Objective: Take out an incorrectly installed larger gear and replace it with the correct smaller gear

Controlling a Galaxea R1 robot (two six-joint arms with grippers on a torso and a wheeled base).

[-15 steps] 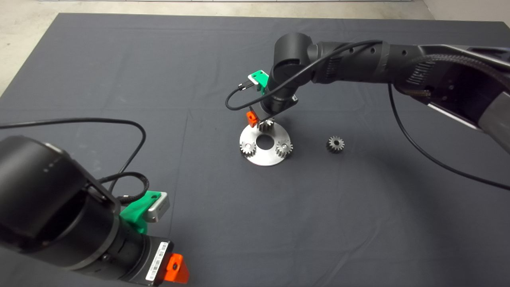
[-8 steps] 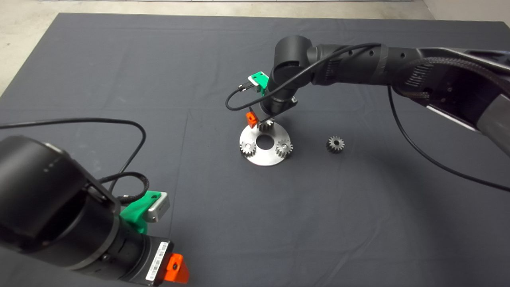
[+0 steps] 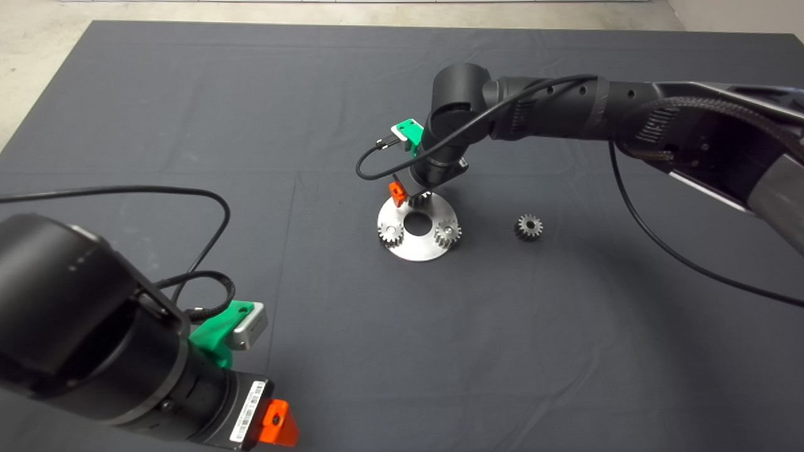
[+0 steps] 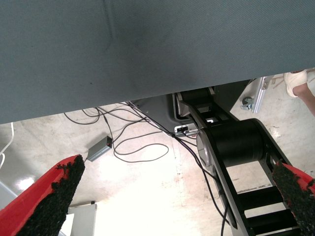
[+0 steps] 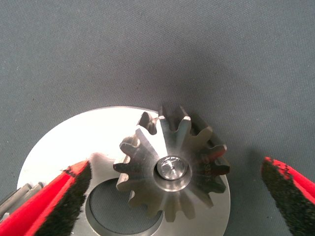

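The right hand point(image 3: 411, 196) hangs straight over the far edge of the steel disc point(image 3: 416, 251), its fingers spread wide on either side of the larger gear point(image 5: 172, 167) without touching it, which looks like the approach to lifting that gear off. The larger gear sits on a pin point(image 5: 172, 168) at the disc's far edge, its long teeth overhanging the disc's centre hole point(image 3: 416, 221). The smaller gear point(image 3: 529, 226) lies loose on the bench point(image 3: 188, 94), well apart to the right of the disc, probably kept there as the replacement. By count: one disc, one larger gear, three small gears, namely two mounted point(image 3: 390, 233) point(image 3: 447, 233) on the disc's near side and the loose one. The left hand point(image 3: 276, 427) waits at the lower left, fingers spread and holding nothing, its camera showing floor and cables beyond the bench.
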